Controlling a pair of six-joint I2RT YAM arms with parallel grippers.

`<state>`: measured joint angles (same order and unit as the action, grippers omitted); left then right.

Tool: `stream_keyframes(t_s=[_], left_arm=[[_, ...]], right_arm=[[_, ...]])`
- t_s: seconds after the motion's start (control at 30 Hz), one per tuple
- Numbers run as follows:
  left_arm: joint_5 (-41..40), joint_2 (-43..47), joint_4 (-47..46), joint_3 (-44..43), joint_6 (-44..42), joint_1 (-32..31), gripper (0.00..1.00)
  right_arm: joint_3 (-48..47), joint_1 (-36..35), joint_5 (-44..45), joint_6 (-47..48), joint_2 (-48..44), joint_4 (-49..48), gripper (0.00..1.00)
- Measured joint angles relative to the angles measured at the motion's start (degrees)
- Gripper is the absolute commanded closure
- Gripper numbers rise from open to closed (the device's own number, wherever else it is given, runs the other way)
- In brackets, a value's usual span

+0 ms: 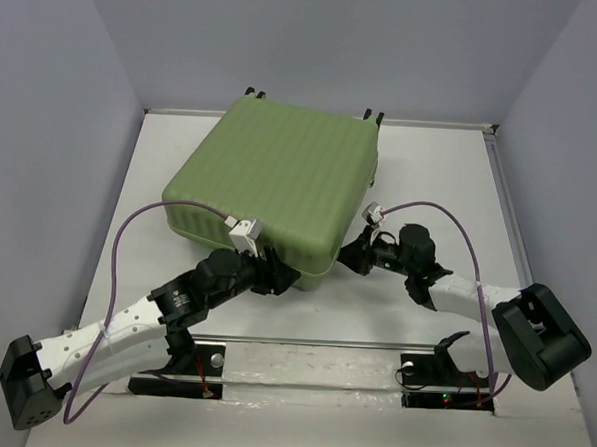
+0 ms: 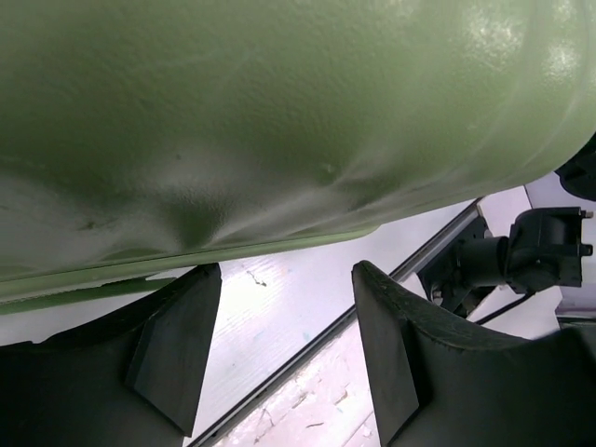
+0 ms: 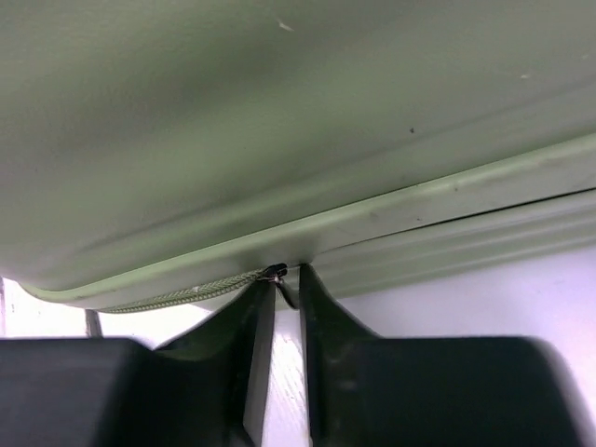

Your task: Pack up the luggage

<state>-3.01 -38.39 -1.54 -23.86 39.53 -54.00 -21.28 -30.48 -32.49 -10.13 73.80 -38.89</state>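
The luggage [image 1: 271,177] is a pale sage-green ribbed hard-shell case lying shut and flat on the white table, its black wheels at the far edge. My left gripper [image 1: 281,273] sits at its near corner. In the left wrist view this gripper [image 2: 286,270] is open just below the shell [image 2: 279,121], with only table between its fingers. My right gripper [image 1: 352,254] is at the case's near right side. In the right wrist view its jaws [image 3: 287,272] stand almost together on the dark zipper pull [image 3: 286,291], at the end of the green zipper track [image 3: 177,298].
Grey walls box the table on three sides. A thin metal strip [image 1: 312,341] crosses the table in front of the arm bases. Purple cables loop off both arms. Part of the right arm [image 2: 531,251] shows in the left wrist view.
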Motion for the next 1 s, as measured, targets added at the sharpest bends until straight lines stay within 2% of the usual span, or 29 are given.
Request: stream_keyframes(t_s=[0.23, 0.37, 0.6, 0.7, 0.83, 0.93, 0.97, 1.0], left_arm=[[-0.96, -2.56, -3.41, 0.52, 0.90, -0.07, 0.30], [-1.84, -4.70, -5.42, 0.61, 1.05, -0.31, 0.30], [-2.91, -11.96, -7.02, -2.51, 0.81, -1.31, 0.30], [-3.54, -15.17, -6.99, -4.70, 0.83, -1.53, 0.31], [-3.45, -19.78, -6.25, -8.11, 0.76, -1.55, 0.32], [-3.15, -22.95, -4.74, -11.39, 0.44, -1.53, 0.33], [-3.06, -23.74, -4.11, -12.44, 0.09, -1.53, 0.32], [-3.02, -24.39, -3.48, -13.38, -0.39, -1.51, 0.27]], right_arm=[[1.66, -0.02, -0.46, -4.15, 0.61, -4.24, 0.93], [4.28, -1.60, 2.51, -7.89, -3.96, -3.28, 0.93], [5.31, -15.61, 18.71, -12.37, -16.96, 12.28, 0.93], [5.20, -21.40, 27.26, -15.15, -18.84, 15.45, 0.93], [1.44, -31.89, 41.75, -18.18, -16.48, 19.56, 0.93], [-4.13, -38.34, 53.35, -21.18, -9.57, 21.68, 0.93], [-6.19, -39.58, 56.98, -22.69, -7.15, 22.01, 0.93], [-8.02, -41.03, 60.04, -24.13, -4.59, 22.18, 0.93]])
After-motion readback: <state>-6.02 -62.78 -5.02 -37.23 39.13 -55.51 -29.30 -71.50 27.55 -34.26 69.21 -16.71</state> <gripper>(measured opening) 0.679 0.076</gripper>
